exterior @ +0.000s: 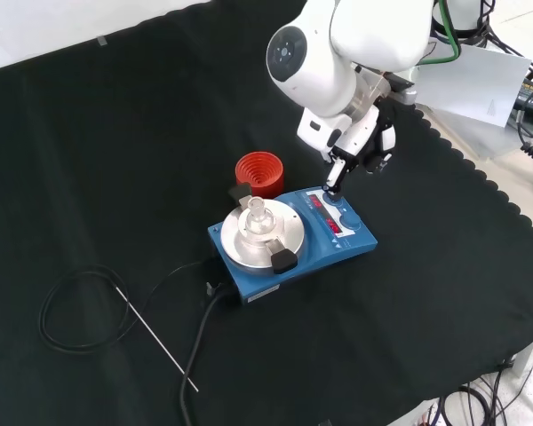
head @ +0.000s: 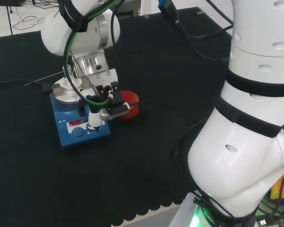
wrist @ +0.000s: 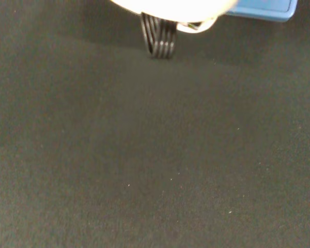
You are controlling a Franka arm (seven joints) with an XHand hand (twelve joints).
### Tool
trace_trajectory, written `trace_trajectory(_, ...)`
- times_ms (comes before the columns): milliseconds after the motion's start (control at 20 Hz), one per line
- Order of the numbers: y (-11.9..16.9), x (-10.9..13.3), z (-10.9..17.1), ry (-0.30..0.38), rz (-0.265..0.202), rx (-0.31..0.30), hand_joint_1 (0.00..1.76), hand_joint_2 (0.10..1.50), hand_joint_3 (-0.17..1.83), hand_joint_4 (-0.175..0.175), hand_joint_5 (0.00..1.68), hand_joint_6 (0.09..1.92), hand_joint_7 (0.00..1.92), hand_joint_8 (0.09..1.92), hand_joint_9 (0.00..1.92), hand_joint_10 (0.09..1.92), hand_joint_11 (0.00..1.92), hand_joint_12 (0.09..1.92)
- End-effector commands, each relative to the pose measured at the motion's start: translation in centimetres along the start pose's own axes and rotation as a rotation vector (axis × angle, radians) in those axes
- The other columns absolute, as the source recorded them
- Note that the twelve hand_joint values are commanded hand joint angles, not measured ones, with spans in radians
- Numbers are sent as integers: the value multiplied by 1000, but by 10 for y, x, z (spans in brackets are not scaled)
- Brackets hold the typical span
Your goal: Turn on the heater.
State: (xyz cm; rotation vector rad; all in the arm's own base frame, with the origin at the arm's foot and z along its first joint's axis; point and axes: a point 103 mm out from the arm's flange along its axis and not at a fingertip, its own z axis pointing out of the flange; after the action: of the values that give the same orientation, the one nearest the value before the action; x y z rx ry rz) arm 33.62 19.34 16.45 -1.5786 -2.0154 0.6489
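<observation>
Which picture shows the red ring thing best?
The front view. There the red ribbed ring stands in full sight on the cloth, just behind the blue heater, with its open top showing. In the head view the ring sits partly behind the hand, so some is covered.

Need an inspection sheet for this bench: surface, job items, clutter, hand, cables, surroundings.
Surface: black cloth covers the bench, scalloped edge at the front view's right.
Job's things: blue heater with round metal plate, red display lit; small clear glass vessel on the plate.
Clutter: red ribbed ring stand behind the heater; thin metal rod lying on the cloth.
Hand: black and white hand, a fingertip down at the heater's control panel.
Cables: black cable coiled, running to the heater.
Surroundings: white paper beyond the cloth.
</observation>
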Motion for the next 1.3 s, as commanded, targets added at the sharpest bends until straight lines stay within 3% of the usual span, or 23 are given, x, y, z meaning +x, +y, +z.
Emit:
trace_trajectory(50, 1, 9, 4, -6, -10, 29, 1393, 726, 973, -53, 233, 720, 1472, 1524, 1549, 1445, 1132, 1356)
trace_trajectory(500, 1, 22, 11, -5, -24, 54, 1392, 725, 979, -49, 244, 713, 1472, 1526, 1548, 1447, 1132, 1359)
trace_trajectory(1300, 2, 21, 18, -3, -27, 69, 1393, 722, 989, -46, 255, 714, 1473, 1529, 1552, 1448, 1132, 1363)
